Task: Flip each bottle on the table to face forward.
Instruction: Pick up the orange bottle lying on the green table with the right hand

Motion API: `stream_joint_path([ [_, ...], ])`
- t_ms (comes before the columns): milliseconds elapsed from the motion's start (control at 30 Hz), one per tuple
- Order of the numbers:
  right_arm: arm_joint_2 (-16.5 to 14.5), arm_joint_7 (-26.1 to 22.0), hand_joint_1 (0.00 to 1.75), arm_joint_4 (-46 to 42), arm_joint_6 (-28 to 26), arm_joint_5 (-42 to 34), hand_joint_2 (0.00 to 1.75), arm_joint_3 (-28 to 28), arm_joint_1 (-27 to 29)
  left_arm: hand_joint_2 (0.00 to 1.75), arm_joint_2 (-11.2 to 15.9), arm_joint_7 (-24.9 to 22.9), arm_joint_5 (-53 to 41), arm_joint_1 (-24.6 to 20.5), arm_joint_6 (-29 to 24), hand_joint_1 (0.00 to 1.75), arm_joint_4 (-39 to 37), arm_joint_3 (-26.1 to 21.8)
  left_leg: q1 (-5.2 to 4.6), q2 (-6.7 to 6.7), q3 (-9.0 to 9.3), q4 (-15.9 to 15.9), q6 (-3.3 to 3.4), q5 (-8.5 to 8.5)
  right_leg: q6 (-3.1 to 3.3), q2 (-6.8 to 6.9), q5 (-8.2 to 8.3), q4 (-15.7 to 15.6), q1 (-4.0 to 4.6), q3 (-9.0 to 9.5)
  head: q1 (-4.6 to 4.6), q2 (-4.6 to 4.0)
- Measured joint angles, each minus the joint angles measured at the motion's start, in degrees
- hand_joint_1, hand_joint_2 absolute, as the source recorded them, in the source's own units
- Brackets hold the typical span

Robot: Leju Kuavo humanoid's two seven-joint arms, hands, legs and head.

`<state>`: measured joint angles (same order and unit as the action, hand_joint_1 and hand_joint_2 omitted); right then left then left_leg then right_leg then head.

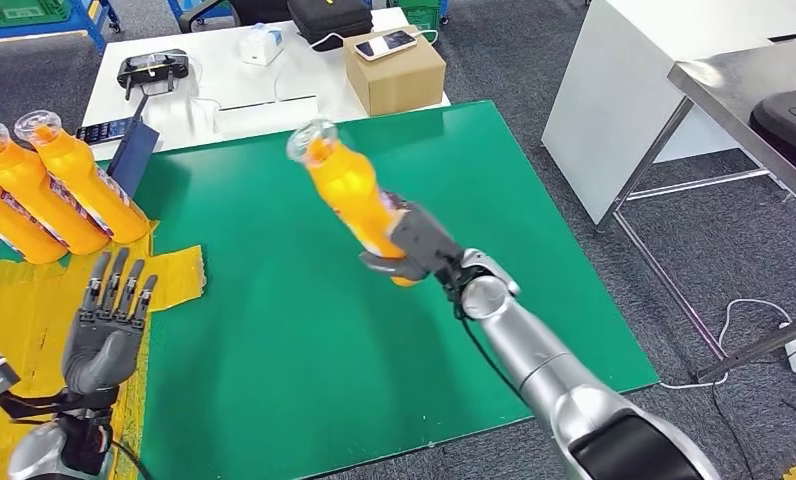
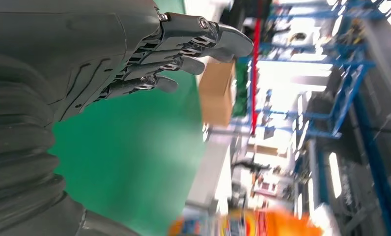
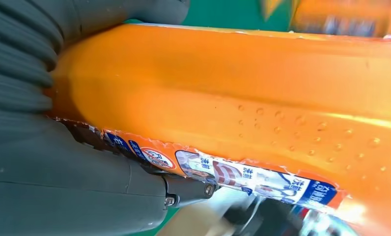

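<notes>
Over centre of green bench [image 1: 274,330], right hand [image 1: 414,250] gripping orange plastic bottle [image 1: 349,190], lifting it tilted, mid-flip. Left hand [image 1: 109,315] moving, fingers spread. Next: bringing bottle to the open left hand.

The held bottle [image 1: 349,190] is glossy orange plastic, moulded with small raised dots in the right wrist view [image 3: 262,113], with a shiny printed film label [image 3: 242,177] and a clear cap [image 1: 309,138]. The right hand [image 1: 414,245] gripping it is matt grey plastic; its arm [image 1: 519,345] is smooth brushed silver metal. The left hand [image 1: 109,310] has the same dull grey finish, with ribbed covering [image 2: 21,147]. The green mat [image 1: 304,340] looks smooth and matt. At its left edge lies crinkled yellow sheet [image 1: 34,300]. The box [image 1: 394,70] is plain brown cardboard.
</notes>
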<state>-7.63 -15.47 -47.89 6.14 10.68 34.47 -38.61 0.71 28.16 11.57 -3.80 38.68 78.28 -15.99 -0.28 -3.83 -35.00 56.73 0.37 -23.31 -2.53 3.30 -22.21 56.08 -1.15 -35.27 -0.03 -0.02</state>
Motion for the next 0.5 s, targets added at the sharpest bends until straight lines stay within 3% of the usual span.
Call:
stream_joint_path([
  [200, -9.34, 1.80, 1.75, 0.80, -1.53, 1.77, 1.75, 7.06, 1.95, 1.75, -3.25, -1.93, 0.60, 0.35, -5.59, 0.00, 2.91, 9.59, 0.01, 0.05, -0.17, 0.00, -0.01, 0.00, 0.01, 0.02, -0.01, 0.00, 0.02, -0.16, 0.01, 0.00],
  [367, -12.15, 4.32, 1.75, 0.95, -2.96, -1.68, 1.75, 15.75, 3.01, 1.75, -3.82, -1.86, 1.48, 0.62, -7.15, 0.00, 3.83, 14.43, 0.00, 0.05, -0.23, 0.00, -0.01, -0.01, 0.01, 0.02, -0.02, -0.01, -0.01, -0.21, 0.02, 0.00],
  [500, -12.53, 5.16, 1.75, 0.96, -5.23, -4.39, 1.75, 22.06, 2.83, 1.75, -3.72, -1.71, 2.09, 1.50, -7.81, 0.00, 4.05, 15.44, 0.00, 0.03, -0.27, 0.00, -0.01, -0.01, 0.01, 0.01, -0.02, -0.02, -0.01, -0.28, 0.00, 0.00],
])
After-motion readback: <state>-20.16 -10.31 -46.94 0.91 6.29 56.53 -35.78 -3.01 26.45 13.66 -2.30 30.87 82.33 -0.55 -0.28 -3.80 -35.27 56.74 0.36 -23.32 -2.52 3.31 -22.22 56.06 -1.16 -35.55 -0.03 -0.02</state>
